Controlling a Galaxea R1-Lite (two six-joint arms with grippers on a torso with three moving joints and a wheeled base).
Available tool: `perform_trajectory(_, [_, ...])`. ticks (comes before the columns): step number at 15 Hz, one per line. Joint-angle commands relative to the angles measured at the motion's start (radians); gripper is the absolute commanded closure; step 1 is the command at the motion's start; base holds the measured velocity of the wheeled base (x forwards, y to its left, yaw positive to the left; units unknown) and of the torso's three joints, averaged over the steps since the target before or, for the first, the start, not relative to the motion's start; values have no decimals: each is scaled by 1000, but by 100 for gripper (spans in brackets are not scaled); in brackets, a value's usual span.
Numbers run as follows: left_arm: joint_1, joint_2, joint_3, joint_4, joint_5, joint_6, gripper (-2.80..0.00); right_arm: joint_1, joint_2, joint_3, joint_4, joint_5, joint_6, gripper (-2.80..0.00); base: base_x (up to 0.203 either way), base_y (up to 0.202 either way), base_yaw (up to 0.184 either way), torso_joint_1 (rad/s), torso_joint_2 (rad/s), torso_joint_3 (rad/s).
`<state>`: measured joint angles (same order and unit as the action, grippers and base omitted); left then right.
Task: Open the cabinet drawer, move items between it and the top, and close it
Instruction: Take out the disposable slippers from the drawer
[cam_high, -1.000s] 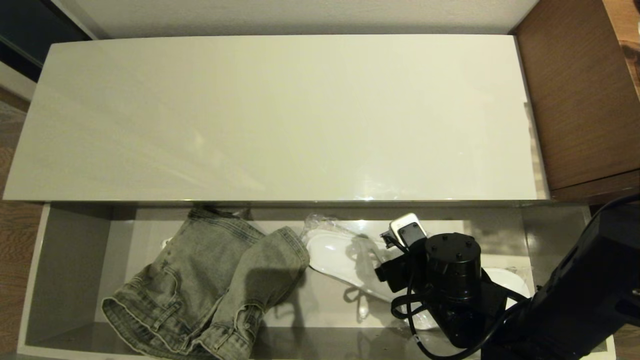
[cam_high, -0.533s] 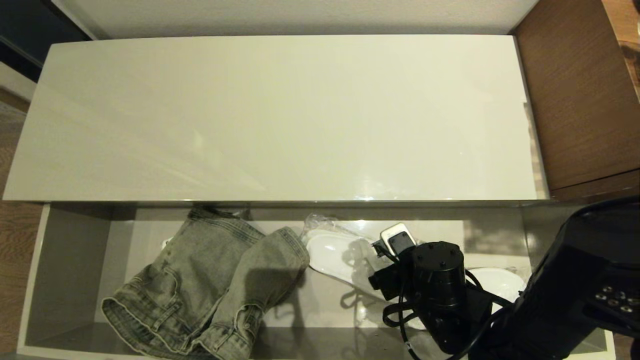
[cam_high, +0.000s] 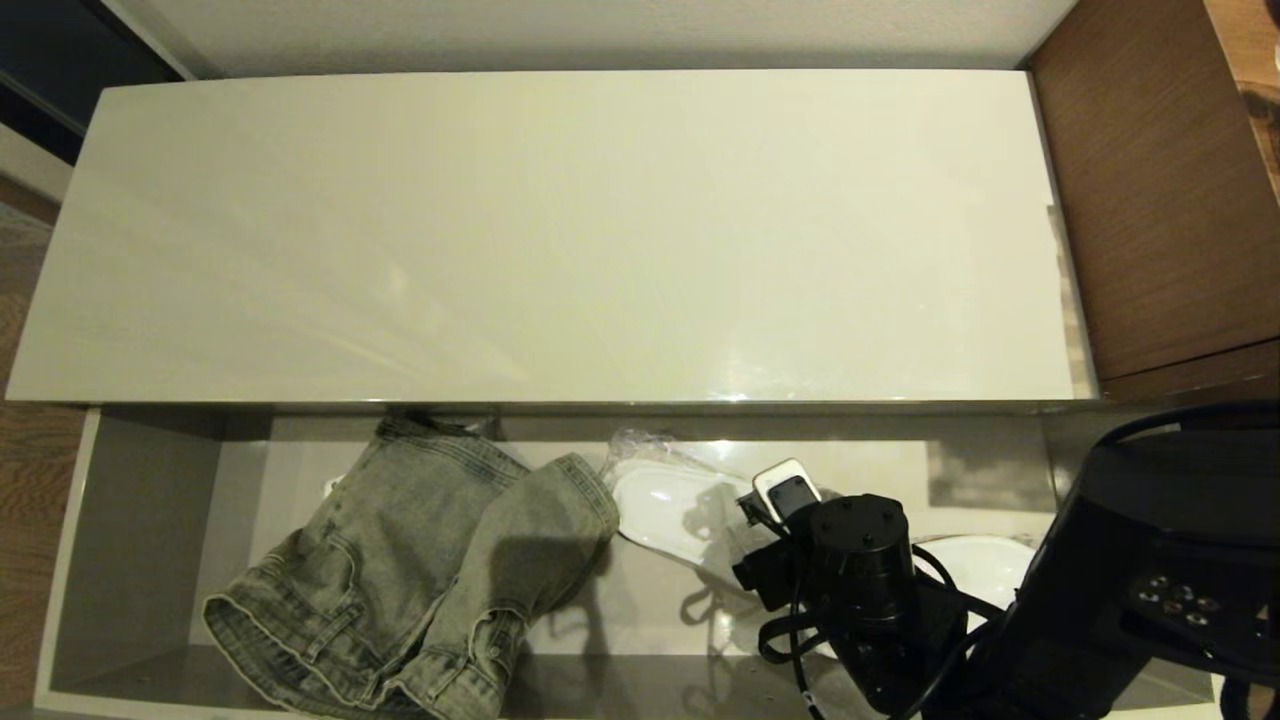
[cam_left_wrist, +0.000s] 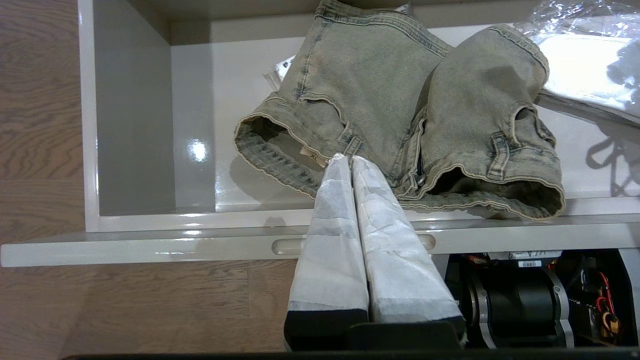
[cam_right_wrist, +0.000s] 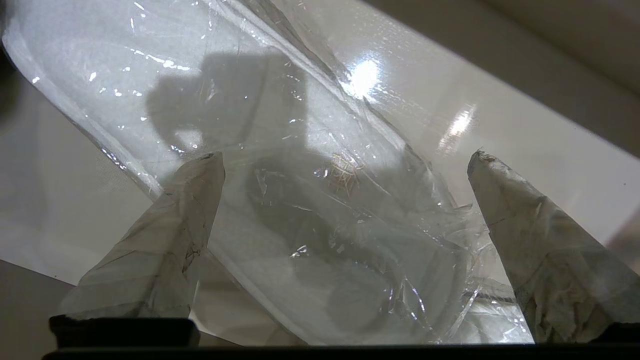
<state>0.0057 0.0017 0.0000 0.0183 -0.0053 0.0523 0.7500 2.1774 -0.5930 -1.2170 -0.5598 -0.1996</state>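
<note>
the cabinet drawer stands pulled out, and the top above it carries nothing of the task yet. both kinds of item lie inside the drawer: the folded denim garment toward the robot's left, and the plastic-wrapped white slippers toward its right.

the right tool is down inside the drawer, directly over the nearer wrapped slipper. its two padded fingers stand spread wide and hold nothing; the slipper's clear wrap fills the gap between them. whether the tips already touch the plastic cannot be told.

the relation that matters: the slipper lies right under and ahead of this tool, and its long axis runs slantwise across the line between the two fingers rather than along it. a closing pinch would therefore take it across its narrow width, which looks like the workable way to lift a flat thing. the wrap is slick and loose, so the fingers may catch only film and let the slipper slide.

the right arm is plainly the nearer one. the left tool hangs outside the drawer's front edge with its fingers pressed together and empty; the garment lies just beyond its tips, and the slippers are well off to its far side.
</note>
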Motion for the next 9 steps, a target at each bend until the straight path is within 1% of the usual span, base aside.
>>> perform_trajectory(1, [0,0,0,0,1,0,0,6,15,-1,-7,-3,-1,-280,0,0,0,0,0,0])
perform_trajectory(9, [0,0,0,0,1,0,0,25,77,-19,-12,-1,-2,-280,0,0,0,0,0,0])
